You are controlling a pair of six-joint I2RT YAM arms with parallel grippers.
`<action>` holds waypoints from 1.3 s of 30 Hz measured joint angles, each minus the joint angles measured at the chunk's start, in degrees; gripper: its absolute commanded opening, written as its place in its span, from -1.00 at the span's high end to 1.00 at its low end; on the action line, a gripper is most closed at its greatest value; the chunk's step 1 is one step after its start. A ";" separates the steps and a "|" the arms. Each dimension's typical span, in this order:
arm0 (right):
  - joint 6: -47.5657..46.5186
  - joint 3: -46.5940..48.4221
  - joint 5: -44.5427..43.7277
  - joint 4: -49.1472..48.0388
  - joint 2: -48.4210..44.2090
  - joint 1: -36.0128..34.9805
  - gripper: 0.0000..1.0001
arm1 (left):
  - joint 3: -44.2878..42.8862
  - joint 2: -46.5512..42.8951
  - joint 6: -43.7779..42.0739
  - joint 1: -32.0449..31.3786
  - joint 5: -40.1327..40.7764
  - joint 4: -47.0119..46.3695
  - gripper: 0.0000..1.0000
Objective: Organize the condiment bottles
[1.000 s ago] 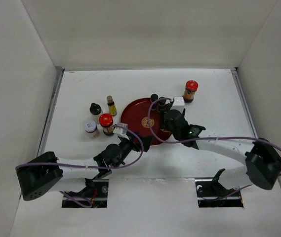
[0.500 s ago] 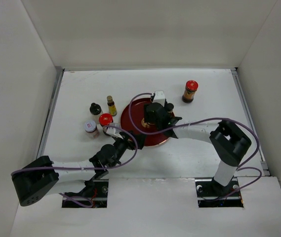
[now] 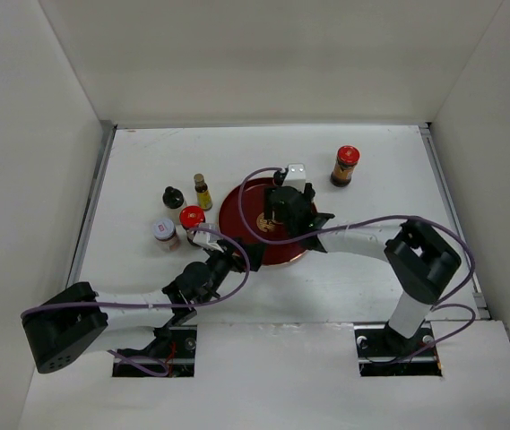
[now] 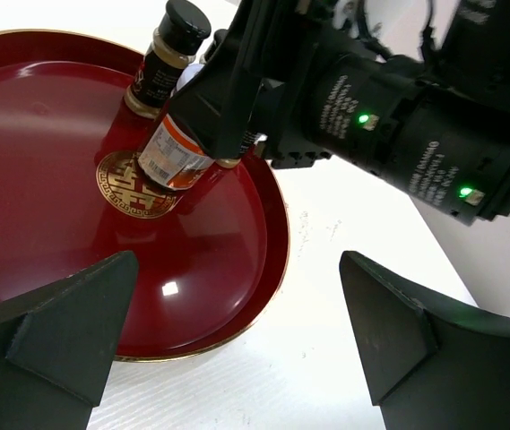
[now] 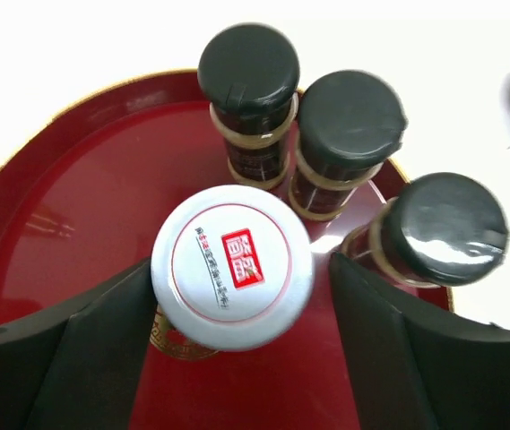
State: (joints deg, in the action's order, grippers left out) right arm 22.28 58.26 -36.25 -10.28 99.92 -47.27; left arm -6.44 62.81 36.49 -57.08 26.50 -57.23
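Note:
A white-lidded jar (image 5: 232, 266) stands on the gold emblem of the red tray (image 5: 57, 206). My right gripper (image 5: 237, 296) straddles it, open. Its left finger (image 5: 84, 358) lies against the jar, and a gap shows at the right finger (image 5: 398, 358). Three black-capped bottles (image 5: 351, 121) stand at the tray's far rim. In the left wrist view the same jar (image 4: 176, 157) sits under the right gripper. My left gripper (image 4: 237, 313) is open and empty over the tray's near rim (image 4: 263, 269). Left of the tray stand a red-capped jar (image 3: 192, 218), a white-lidded jar (image 3: 164, 232), a dark bottle (image 3: 173, 197) and a slim yellow bottle (image 3: 202, 191).
Another red-capped jar (image 3: 346, 166) stands alone at the back right. White walls close the table on three sides. The right arm's purple cable (image 3: 255, 179) loops over the tray's back, and the left arm's body (image 3: 192, 282) lies just before the left group of bottles.
The right gripper has carried the white-lidded jar left to the tray's middle, and its jaws have widened around it. The left arm has shifted slightly left.

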 measured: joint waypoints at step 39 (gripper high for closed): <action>-6.40 15.93 8.55 11.78 4.44 31.17 -1.00 | -0.07 2.93 -0.02 -1.22 -0.85 -0.02 -1.00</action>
State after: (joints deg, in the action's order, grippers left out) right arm 15.88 74.19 -27.70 1.50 104.36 -16.10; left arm -6.50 65.73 36.47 -58.30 25.65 -57.25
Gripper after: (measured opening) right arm 0.998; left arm 0.997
